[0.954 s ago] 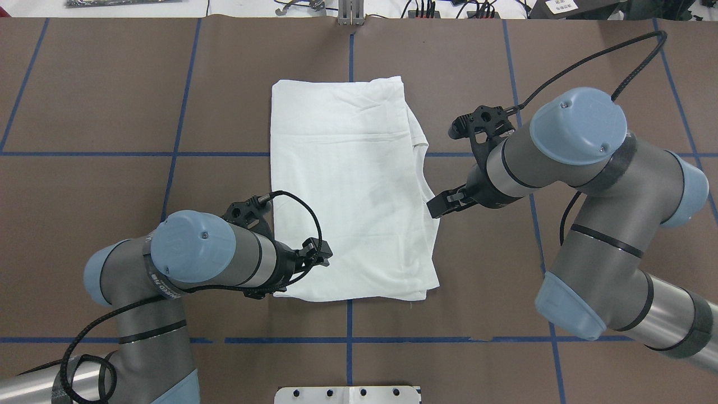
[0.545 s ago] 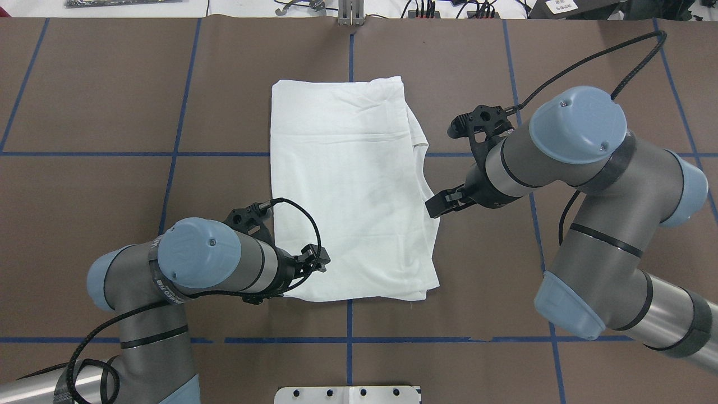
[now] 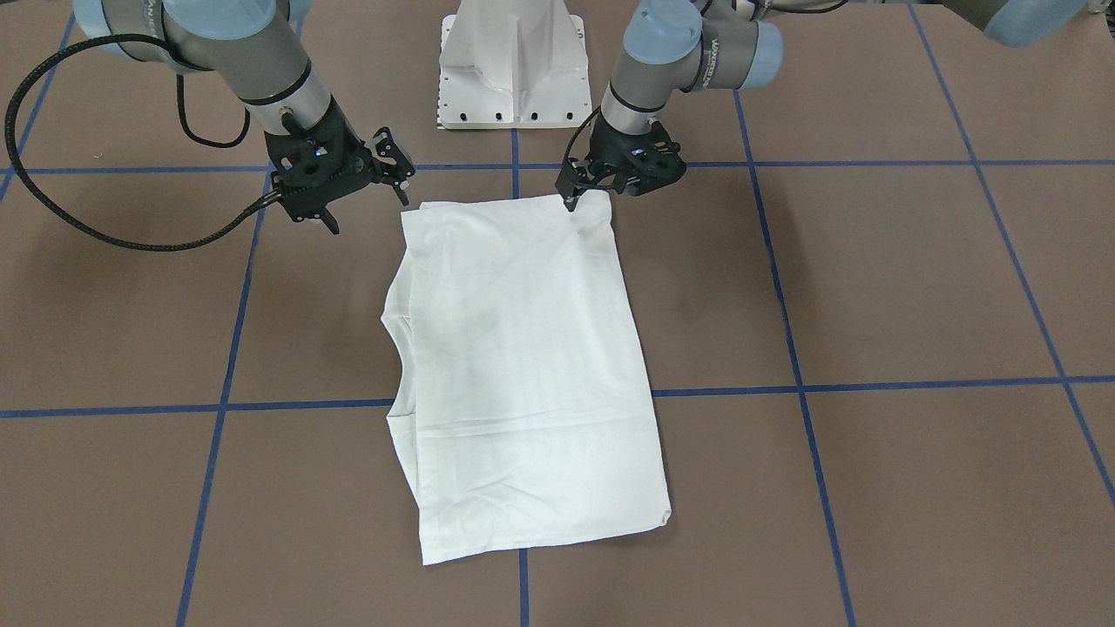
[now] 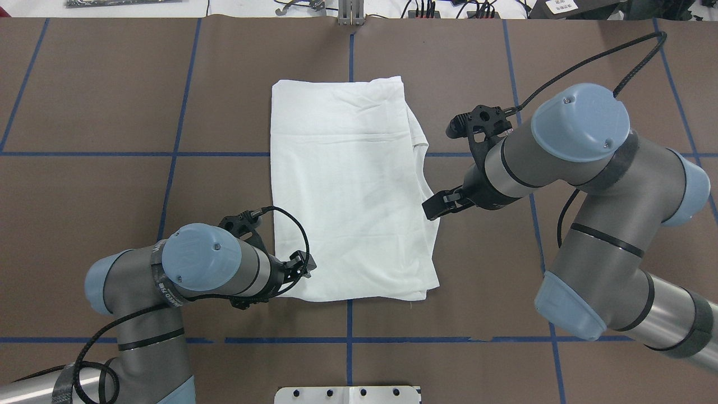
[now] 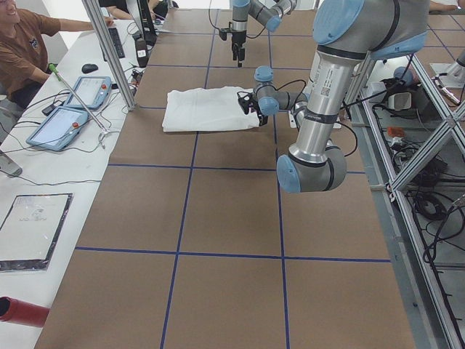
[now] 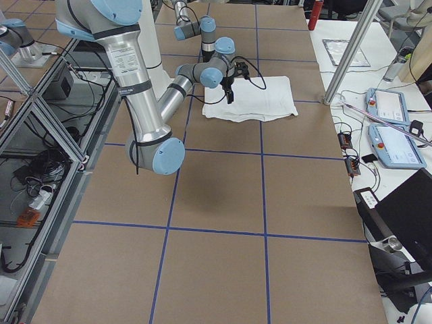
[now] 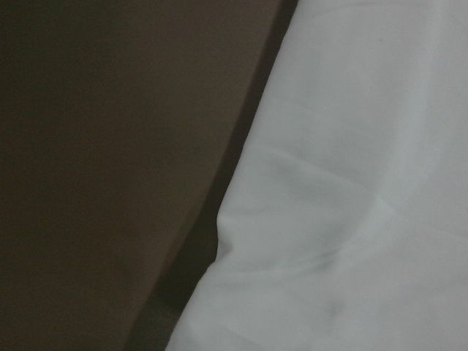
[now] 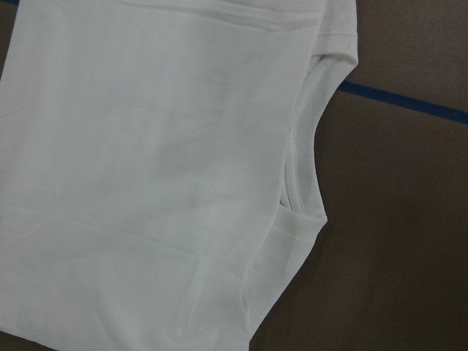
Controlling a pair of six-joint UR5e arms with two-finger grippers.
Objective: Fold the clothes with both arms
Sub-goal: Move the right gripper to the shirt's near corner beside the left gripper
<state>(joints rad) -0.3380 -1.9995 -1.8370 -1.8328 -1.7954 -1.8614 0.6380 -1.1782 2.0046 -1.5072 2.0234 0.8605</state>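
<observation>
Front-facing view: white cotton T-shirt [image 3: 523, 366], folded into a rectangle, lies flat on the brown blue-taped surface [image 3: 871, 287]. Left black pincer [image 3: 571, 200] has its tip at the shirt's robot-side corner. Right black pincer [image 3: 329, 222] hangs near the collar-side edge, holding nothing.
Overhead view: the left pincer has drawn back from over the cloth to that corner.
Wrist views: no fingers show, so the opening of either pincer cannot be told.
Judgement: the arms are setting up a grasp for the next fold.

Brown-covered bench [image 4: 101, 84], blue tape grid [image 4: 112, 154]. White side table [image 5: 43, 171] alongside: two teach pendants [image 5: 62, 127], seated person [image 5: 18, 51]. Aluminium frame post [image 5: 110, 54] at edge.
</observation>
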